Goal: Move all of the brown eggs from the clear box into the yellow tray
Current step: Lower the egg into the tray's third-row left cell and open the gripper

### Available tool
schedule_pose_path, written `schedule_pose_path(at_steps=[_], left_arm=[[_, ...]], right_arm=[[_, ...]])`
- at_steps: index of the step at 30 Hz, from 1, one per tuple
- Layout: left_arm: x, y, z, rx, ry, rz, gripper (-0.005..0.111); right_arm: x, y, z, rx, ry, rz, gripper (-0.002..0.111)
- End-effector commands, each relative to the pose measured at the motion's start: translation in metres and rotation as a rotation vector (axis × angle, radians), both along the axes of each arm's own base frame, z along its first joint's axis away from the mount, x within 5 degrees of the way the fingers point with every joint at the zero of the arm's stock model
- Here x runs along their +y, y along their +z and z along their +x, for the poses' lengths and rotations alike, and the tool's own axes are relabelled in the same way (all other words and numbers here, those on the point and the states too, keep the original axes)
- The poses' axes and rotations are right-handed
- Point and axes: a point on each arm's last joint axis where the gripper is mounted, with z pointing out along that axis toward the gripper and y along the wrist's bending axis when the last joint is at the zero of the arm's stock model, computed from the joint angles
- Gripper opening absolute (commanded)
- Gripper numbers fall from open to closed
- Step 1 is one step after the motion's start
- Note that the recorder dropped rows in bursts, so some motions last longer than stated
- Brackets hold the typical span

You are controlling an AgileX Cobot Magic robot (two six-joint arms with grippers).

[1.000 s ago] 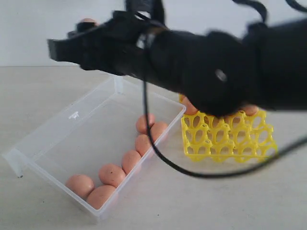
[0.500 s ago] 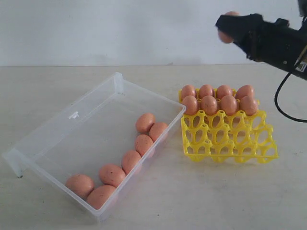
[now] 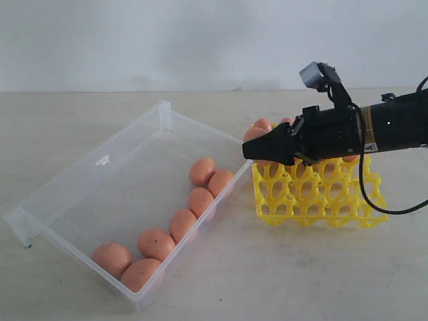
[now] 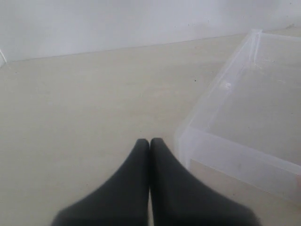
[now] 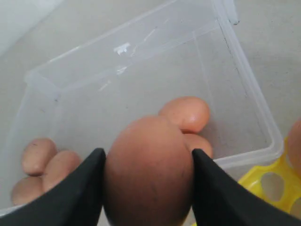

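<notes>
The right end effector [image 5: 146, 157] clamped a brown egg [image 5: 146, 188] above the yellow tray [image 3: 314, 197]; the left end effector [image 4: 149, 143] was pressed together beside the clear box [image 4: 244, 155].

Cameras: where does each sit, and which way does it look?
Exterior view: off the arms, looking down at the clear box and yellow tray; right arm and right gripper reach in.
Left wrist view: on the left wrist, looking past the shut left gripper at the table and a clear box corner.
Right wrist view: on the right wrist, looking past the right gripper's held egg into the clear box at loose eggs.
Shared: exterior and right wrist views both show clear box, loose eggs, yellow tray.
</notes>
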Motion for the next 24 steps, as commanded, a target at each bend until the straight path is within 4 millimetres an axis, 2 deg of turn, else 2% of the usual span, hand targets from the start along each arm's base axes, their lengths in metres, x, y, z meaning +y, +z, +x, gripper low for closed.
schedule_pose_path(at_steps=[1,5,8,16,24], left_arm=[[0.0,0.001,0.0,-0.004,0.009,-0.053,0.004],[0.0,0.001,0.0,-0.004,0.009,-0.052,0.02],[0.0,0.001,0.0,-0.004,0.009,-0.052,0.025],[0.0,0.001,0.0,-0.008,0.009,-0.052,0.025],[0.0,0.001,0.0,-0.008,0.009,-0.052,0.025]], right_arm=[[0.002,0.0,0.008,-0.106,-0.034,-0.111,0.0],[-0.005,-0.004,0.017,-0.136,-0.135,-0.175,0.0],[-0.006,-0.01,0.021,-0.142,-0.161,-0.173,0.0],[-0.001,-0.032,0.021,-0.217,-0.047,-0.23,0.0],[-0.001,-0.029,0.024,-0.226,-0.065,-0.218,0.0]])
